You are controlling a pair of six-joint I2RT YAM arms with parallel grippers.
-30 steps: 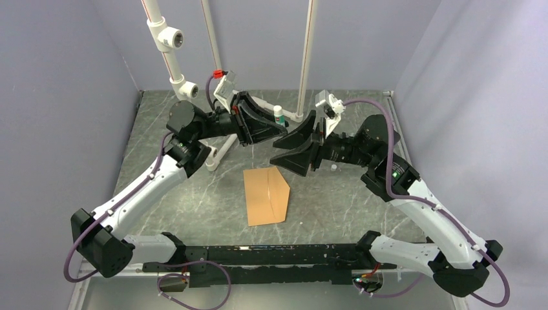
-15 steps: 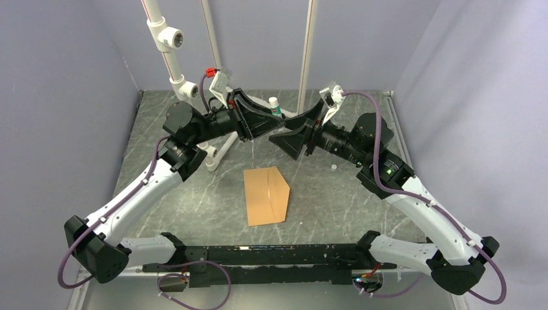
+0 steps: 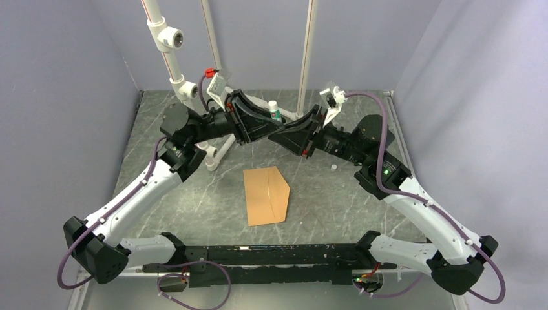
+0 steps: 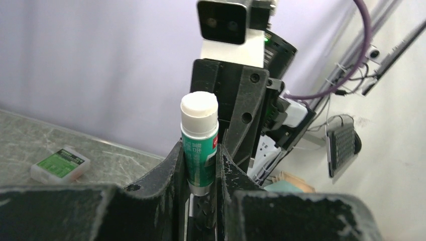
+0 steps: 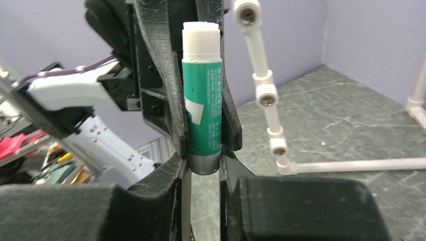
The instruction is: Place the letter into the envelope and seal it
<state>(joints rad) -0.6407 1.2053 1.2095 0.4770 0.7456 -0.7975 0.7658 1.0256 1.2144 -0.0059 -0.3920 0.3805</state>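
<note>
On the grey marbled table (image 3: 336, 200), your envelope (image 3: 267, 196) lies flat mid-table, well apart from both hands. Beyond it, the left hand (image 4: 200, 153) pinches a glue stick (image 4: 199, 133) upright, and the right hand (image 5: 202, 163) is clamped on its base.

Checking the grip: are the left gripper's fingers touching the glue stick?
Touching. The left wrist view shows both fingers pressed against the glue stick sides, no gap.

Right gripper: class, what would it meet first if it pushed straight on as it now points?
The glue stick, seemingly within the right gripper; just beyond, the left gripper, which clamps that stick.
</note>
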